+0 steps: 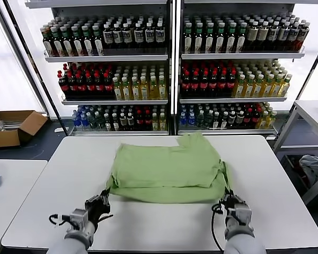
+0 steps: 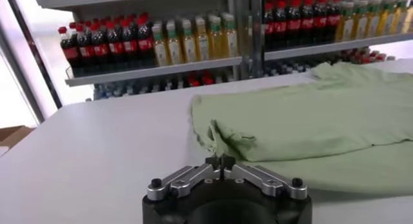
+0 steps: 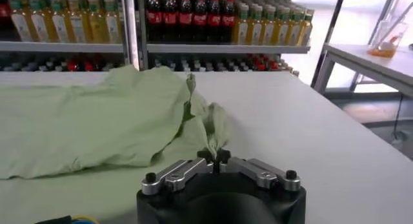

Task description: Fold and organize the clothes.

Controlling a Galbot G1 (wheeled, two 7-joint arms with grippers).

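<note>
The scene is bright and evenly lit. Strong daylight comes from behind the drink shelves [image 1: 169, 69], where the background blows out to near white at the upper corners of the head view and along the edges of both wrist views. The white tabletop [image 1: 286, 185] reflects this light softly, without hard glare. Shadows are faint: a thin dark line runs under the near edge of the green shirt [image 1: 169, 169]. In the wrist views the bottles look slightly soft, and the black hand [image 2: 221, 162] close to the lens is dark.
</note>
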